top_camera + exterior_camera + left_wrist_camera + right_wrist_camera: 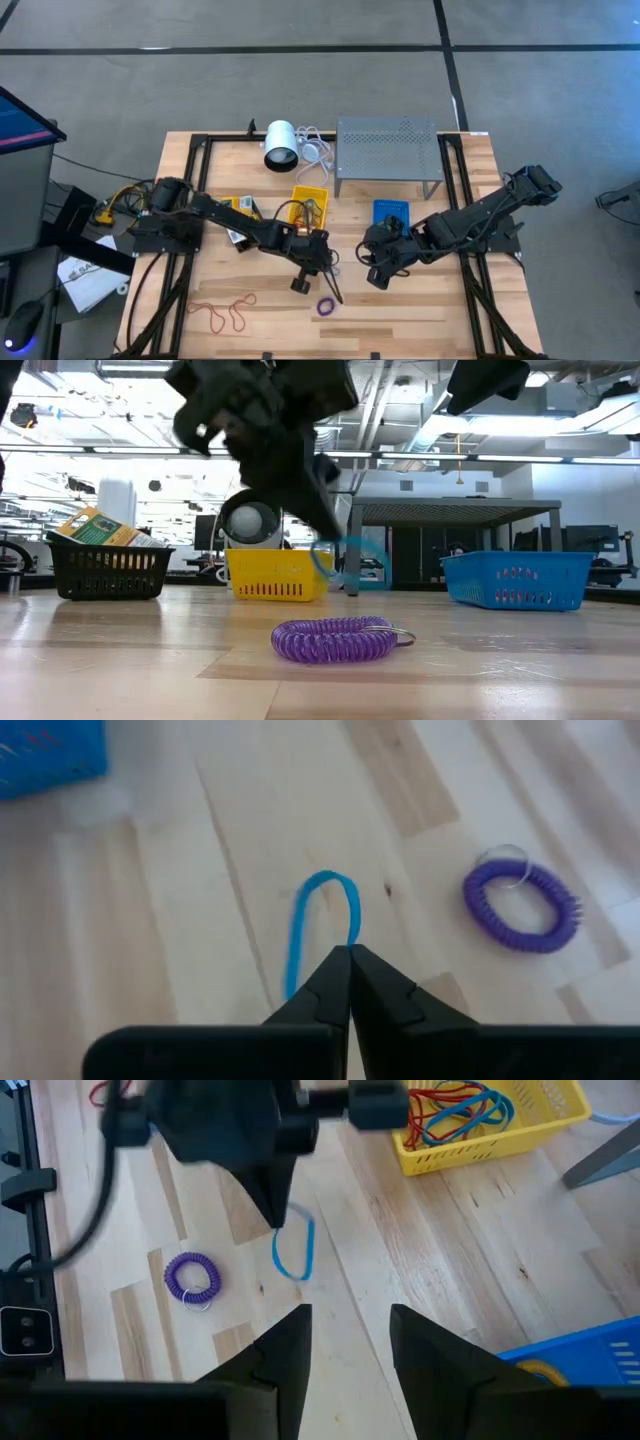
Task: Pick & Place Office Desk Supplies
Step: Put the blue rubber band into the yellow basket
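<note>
High view: we see the wooden table point(420, 310), pale butcher-block planks, with a black frame along both sides, standing on grey floor crossed by dark lines. A monitor point(20, 125) sits off the table's left edge. In the low view the room behind is an open workspace with ceiling ducts and strip lights.

On the table, largest first: grey perforated stand point(388, 150) at the far edge, white cylinder point(281, 145) beside it with its cable. Then the bins: blue bin point(391, 214) in front of the stand, yellow bin point(309, 204) near centre holding red, orange and blue bands, black bin point(108, 570) with yellow-and-green packets point(100, 528) sticking out.

Left gripper point(326, 272) is mid-table, fingers pressed together, pinching a blue rubber band point(318, 925). We see the loop hanging from the fingertips, clear of the wood in the low view, in front of the yellow bin.

Right gripper point(347, 1335) sits just in front of the blue bin, fingers spread apart, nothing between them, pointed at the left gripper.

Smaller bits: purple coil band point(326, 306) lying flat near the front edge, just beside the left gripper, with a small metal ring on it. Red bands point(225, 312) loose on the front left of the table.
</note>
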Available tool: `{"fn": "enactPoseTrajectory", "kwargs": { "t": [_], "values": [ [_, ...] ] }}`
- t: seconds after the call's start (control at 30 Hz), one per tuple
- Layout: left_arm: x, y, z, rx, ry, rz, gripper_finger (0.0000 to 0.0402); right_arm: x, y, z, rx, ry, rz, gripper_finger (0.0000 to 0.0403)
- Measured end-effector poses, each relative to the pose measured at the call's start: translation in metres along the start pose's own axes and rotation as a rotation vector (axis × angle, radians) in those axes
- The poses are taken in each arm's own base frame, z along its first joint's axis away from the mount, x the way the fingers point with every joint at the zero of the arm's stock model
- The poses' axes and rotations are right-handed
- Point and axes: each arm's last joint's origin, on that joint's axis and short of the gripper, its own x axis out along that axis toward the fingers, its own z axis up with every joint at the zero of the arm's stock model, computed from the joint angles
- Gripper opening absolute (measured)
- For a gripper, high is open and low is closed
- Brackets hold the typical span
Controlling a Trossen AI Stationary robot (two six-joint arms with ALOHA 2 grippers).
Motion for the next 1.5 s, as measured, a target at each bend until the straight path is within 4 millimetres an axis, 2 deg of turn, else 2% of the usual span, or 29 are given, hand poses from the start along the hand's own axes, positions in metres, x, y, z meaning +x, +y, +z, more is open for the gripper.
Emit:
{"fn": "enactPoseTrajectory", "kwargs": {
  "t": [0.13, 0.3, 0.6, 0.8, 0.97, 1.1, 1.3, 1.5],
  "values": [
    [-0.027, 0.003, 0.006, -0.005, -0.062, 0.034, 0.0000, 0.000, 0.000, 0.000, -0.001, 0.000, 0.000, 0.0132],
    [-0.063, 0.011, 0.001, -0.064, -0.129, 0.072, 0.0000, 0.000, 0.000, 0.000, -0.003, 0.002, -0.002, 0.0132],
    [-0.131, 0.026, -0.023, -0.168, -0.313, 0.157, 0.0000, 0.000, 0.000, 0.000, -0.023, -0.005, 0.004, 0.0132],
    [-0.158, 0.045, -0.043, -0.253, -0.362, 0.234, 0.0000, 0.000, -0.001, 0.001, -0.025, -0.021, -0.021, 0.0133],
    [-0.167, 0.062, -0.051, -0.300, -0.375, 0.223, 0.0000, 0.000, -0.001, 0.002, -0.024, -0.042, -0.043, 0.0132],
    [-0.164, 0.073, -0.057, -0.330, -0.348, 0.207, 0.0000, 0.000, -0.001, 0.002, -0.023, -0.044, -0.042, 0.0132],
    [-0.143, 0.085, -0.064, -0.358, -0.263, 0.213, 0.0000, 0.000, -0.001, 0.002, -0.024, -0.043, -0.043, 0.0133],
    [-0.112, 0.098, -0.075, -0.399, -0.155, 0.213, 0.0000, 0.000, -0.001, 0.002, -0.023, -0.055, -0.052, 0.0132]
  ]
}}
